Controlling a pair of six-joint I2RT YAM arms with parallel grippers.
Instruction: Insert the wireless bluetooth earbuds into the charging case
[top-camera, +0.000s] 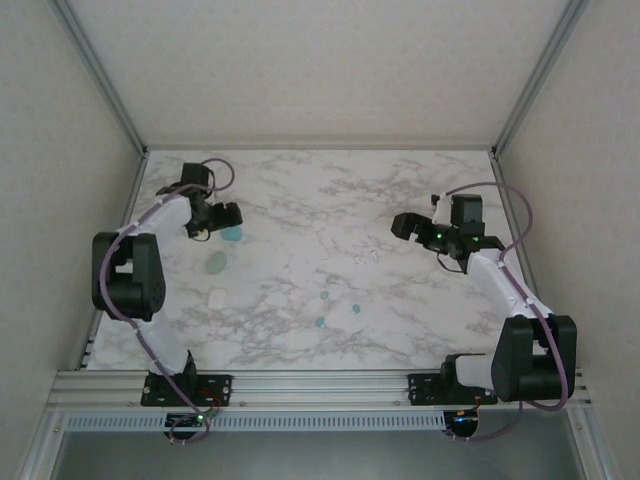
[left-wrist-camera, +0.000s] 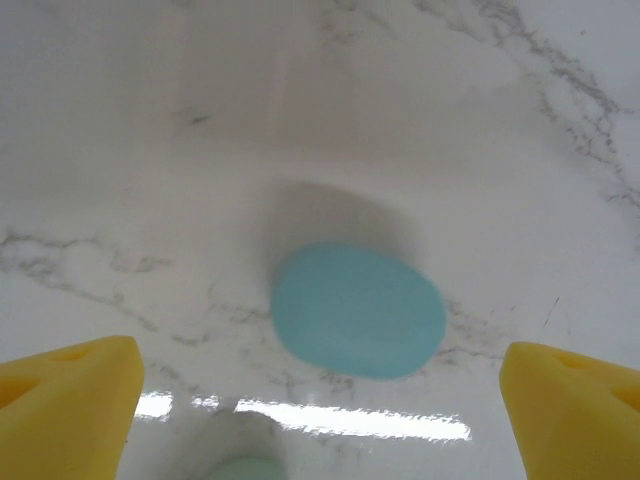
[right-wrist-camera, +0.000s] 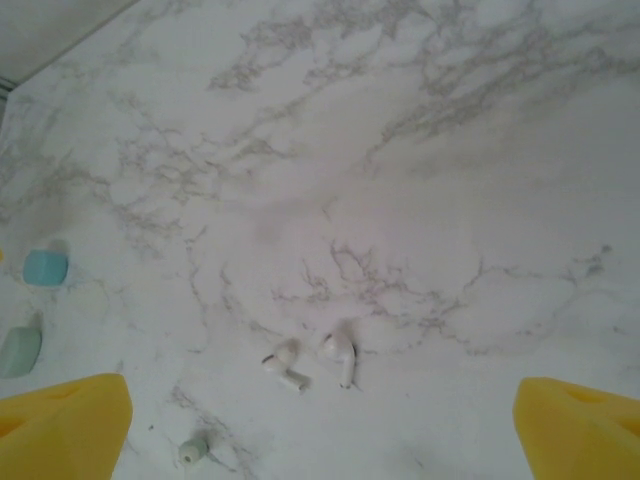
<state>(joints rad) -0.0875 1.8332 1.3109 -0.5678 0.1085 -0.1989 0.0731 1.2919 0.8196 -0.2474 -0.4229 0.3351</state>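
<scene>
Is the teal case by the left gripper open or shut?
Shut: the teal case lies as one smooth closed pebble, no lid raised.

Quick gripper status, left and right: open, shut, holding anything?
Left gripper: open, empty; the teal charging case lies just ahead, untouched.
Right gripper: open, empty; two white earbuds lie ahead of it.

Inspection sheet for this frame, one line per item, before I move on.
Surface: marble-patterned tabletop.
Job's things: teal case, mint case, white case by the left arm; white earbuds and teal earbuds loose mid-table.
Clutter: nothing seen.
Grippers: left gripper open over teal case; right gripper open near white earbuds; both empty.
Cables: purple cables looped along both arms.
Surroundings: aluminium frame, white walls.
</scene>
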